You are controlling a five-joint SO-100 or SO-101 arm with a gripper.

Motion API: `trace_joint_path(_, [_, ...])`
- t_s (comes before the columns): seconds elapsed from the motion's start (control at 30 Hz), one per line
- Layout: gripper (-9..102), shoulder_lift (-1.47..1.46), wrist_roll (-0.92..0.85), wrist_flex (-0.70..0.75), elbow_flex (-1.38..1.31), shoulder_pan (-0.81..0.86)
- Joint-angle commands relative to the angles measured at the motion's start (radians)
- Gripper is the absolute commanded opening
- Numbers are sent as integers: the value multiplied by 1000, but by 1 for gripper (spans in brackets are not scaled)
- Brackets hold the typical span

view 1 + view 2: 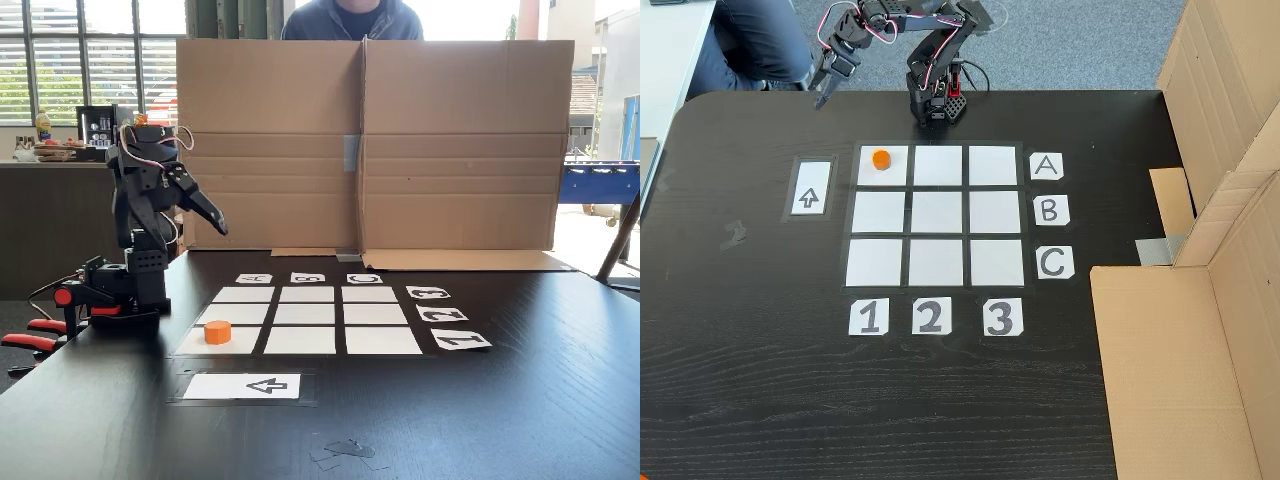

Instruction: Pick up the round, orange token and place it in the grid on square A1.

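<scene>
The round, orange token (217, 331) (880, 159) lies flat on square A1 (196, 345) (892, 176), the corner cell of the grid (306, 314) (936, 211) beside the A card and above the 1 card in a fixed view. My gripper (217, 224) (822, 97) hangs raised above the table, off the grid's corner and apart from the token. Its fingers are open and hold nothing. The black arm's base (130, 290) (935, 105) stands at the table edge by row A.
A white arrow card (243, 386) (810, 187) lies beside column 1. A tall cardboard wall (370, 150) (1200, 330) borders the far side past column 3. A person (350, 18) stands behind it. Red clamps (30, 340) grip the table edge. A tape scrap (340, 452) lies near the front.
</scene>
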Motion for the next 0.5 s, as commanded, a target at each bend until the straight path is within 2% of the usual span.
trace_joint_path(0.0, [28, 101, -28, 46, -31, 86])
trace_joint_path(0.27, [21, 291, -66, 230, -12, 302])
trace_joint_path(0.47, [19, 430, -66, 241, 100, 426])
